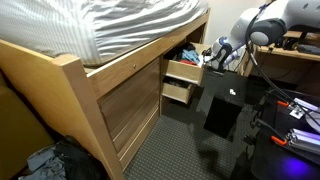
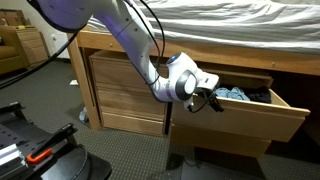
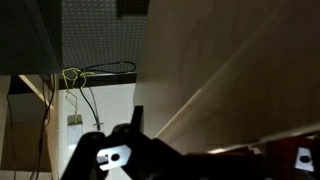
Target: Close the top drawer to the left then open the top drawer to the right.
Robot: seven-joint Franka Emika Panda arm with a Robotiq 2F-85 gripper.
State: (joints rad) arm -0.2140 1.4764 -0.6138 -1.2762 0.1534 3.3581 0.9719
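Note:
The top drawer to the left (image 2: pixel 240 122) is the wide pale-wood drawer. It stands pulled far out with dark and blue clothes (image 2: pixel 236 95) inside, and it also shows in an exterior view (image 1: pixel 184 71). My gripper (image 2: pixel 207 99) is at the front of this drawer, at its rim next to the clothes, and it shows beside the drawer in an exterior view (image 1: pixel 214 56). In the wrist view its jaws (image 3: pixel 215 152) look spread, with pale wood (image 3: pixel 235 80) close in front. The top drawer to the right (image 2: pixel 126 72) is the narrow upper one and is closed.
The lower narrow drawer (image 2: pixel 127 110) is closed. Below the wide drawer another front (image 1: pixel 178 93) stands slightly out. The bed with a striped sheet (image 1: pixel 120 25) lies above. A black case (image 1: pixel 225 105) and cables lie on the carpet. Clothes (image 1: pixel 40 162) lie by the bed's end.

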